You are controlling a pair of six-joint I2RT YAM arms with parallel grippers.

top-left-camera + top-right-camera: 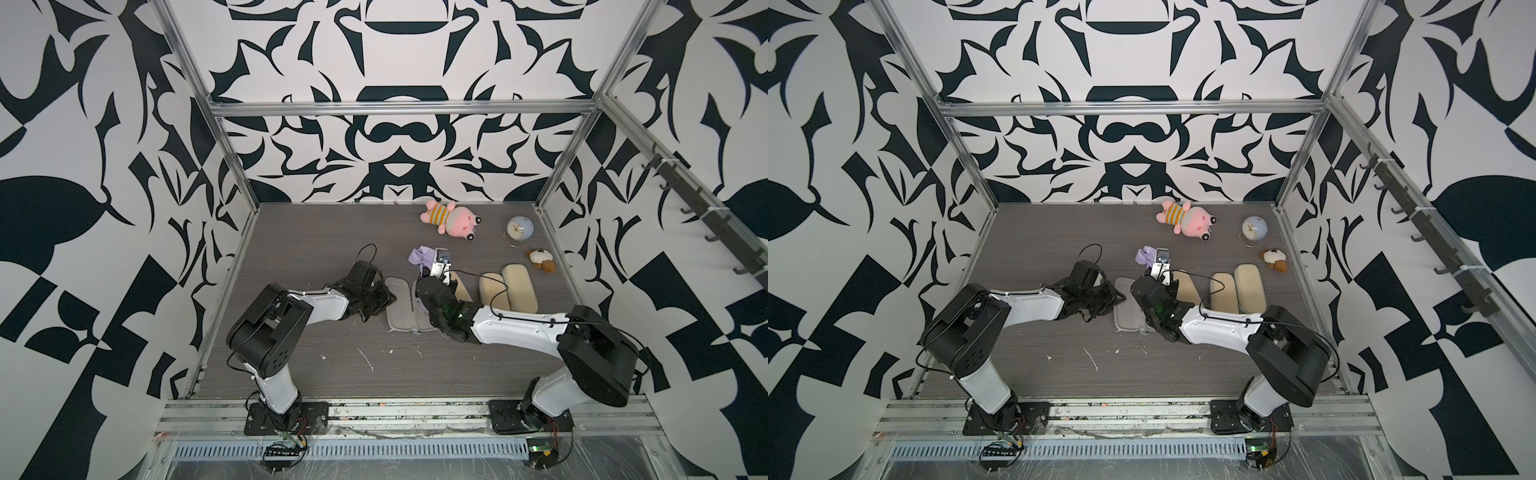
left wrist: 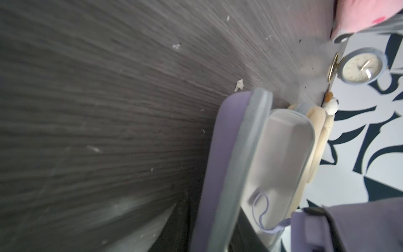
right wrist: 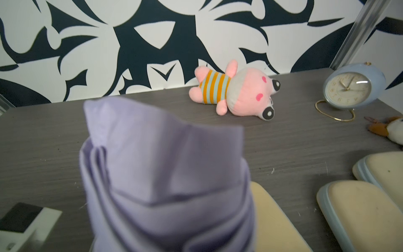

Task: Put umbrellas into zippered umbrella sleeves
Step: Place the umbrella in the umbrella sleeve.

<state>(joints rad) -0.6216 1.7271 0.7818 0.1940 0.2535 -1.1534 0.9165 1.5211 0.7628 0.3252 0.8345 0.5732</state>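
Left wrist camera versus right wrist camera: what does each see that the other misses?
Only the left wrist view shows the open lavender sleeve, with a strap loop on its pale lining. Only the right wrist view shows the pink plush toy whole, striped body and face. Both show the blue clock and beige sleeves.

Lavender umbrella (image 3: 165,174), seemingly lavender sleeve (image 2: 220,163)
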